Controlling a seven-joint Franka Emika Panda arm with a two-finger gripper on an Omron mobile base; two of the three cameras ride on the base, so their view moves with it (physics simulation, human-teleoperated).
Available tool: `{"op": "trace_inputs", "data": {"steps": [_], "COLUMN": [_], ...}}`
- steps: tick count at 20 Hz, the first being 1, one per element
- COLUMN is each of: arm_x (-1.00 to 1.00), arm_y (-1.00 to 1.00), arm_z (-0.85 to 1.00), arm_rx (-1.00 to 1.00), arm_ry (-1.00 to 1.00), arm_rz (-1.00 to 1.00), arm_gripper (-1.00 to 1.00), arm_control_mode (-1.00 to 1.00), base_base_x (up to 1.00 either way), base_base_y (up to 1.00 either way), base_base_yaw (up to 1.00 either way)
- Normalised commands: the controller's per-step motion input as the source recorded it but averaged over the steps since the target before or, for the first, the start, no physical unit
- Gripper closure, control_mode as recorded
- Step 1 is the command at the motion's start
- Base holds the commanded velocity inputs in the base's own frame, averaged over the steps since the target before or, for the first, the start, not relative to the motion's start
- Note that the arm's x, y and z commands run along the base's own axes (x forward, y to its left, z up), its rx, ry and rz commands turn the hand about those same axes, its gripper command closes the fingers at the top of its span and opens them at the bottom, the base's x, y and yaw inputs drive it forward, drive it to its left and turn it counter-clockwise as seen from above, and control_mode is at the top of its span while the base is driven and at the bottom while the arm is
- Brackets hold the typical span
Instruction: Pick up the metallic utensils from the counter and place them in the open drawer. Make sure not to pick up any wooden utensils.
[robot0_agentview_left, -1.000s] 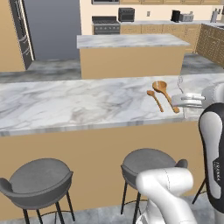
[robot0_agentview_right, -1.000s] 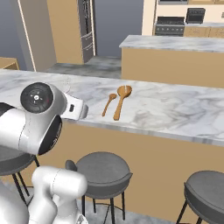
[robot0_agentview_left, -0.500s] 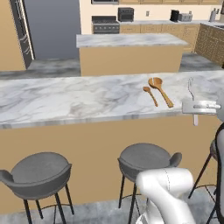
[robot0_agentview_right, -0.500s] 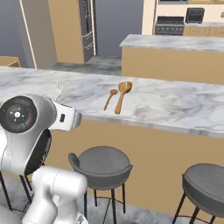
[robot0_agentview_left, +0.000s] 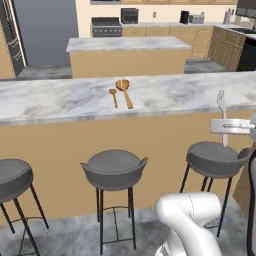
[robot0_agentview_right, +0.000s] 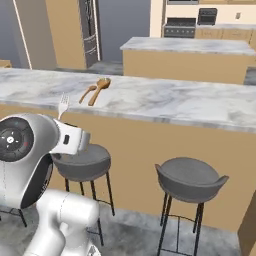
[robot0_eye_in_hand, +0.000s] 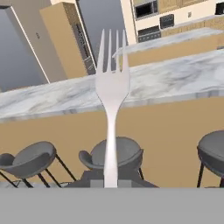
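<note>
The fork (robot0_eye_in_hand: 112, 87) stands upright in the end effector (robot0_eye_in_hand: 111, 183), whose jaws are clamped on the lower end of its handle; the tines point up and the pale silver head is seen against the counter (robot0_eye_in_hand: 175, 78) beyond. In the left base view the fork (robot0_agentview_left: 220, 100) rises above the white hand at the right edge, off the near side of the counter (robot0_agentview_left: 60, 100) and above a stool (robot0_agentview_left: 215, 155). In the right base view the fork (robot0_agentview_right: 63, 104) sticks up over the arm's white wrist, in front of the counter's tan base and near the counter (robot0_agentview_right: 190, 102) edge.

On the marble top lie the two wooden spoons (robot0_agentview_left: 120, 92), side by side near each other, bowls toward the far side and handles toward the stools; the larger spoon (robot0_agentview_left: 124, 90) is on the right, the smaller spoon (robot0_agentview_left: 113, 96) on the left. From the right base view the same spoons (robot0_agentview_right: 95, 90) lie left of centre on the top, well apart from the fork.

Grey round stools (robot0_agentview_left: 114, 167) stand in a row along the near side of the counter. Behind it is a second island (robot0_agentview_left: 130, 52) with a marble top and tan base, and beyond that tan cabinets with a stove (robot0_agentview_left: 105, 26).
</note>
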Motion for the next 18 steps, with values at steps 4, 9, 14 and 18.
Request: {"op": "trace_inputs", "data": {"steps": [4, 9, 14, 18], "arm_x": [0.0, 0.0, 0.0, 0.0], "arm_y": [0.0, 0.0, 0.0, 0.0], "arm_z": [0.0, 0.0, 0.0, 0.0], "arm_rx": [0.0, 0.0, 0.0, 0.0], "arm_ry": [0.0, 0.0, 0.0, 0.0], "arm_rz": [0.0, 0.0, 0.0, 0.0], "arm_gripper": [1.0, 1.0, 1.0, 1.0], "arm_control_mode": [1.0, 1.0, 1.0, 1.0], "base_base_x": [-0.01, 0.0, -0.01, -0.06], "base_base_y": [-1.0, -1.0, -1.0, -1.0], "base_base_yaw": [-0.04, -0.01, 0.0, -0.03]}}
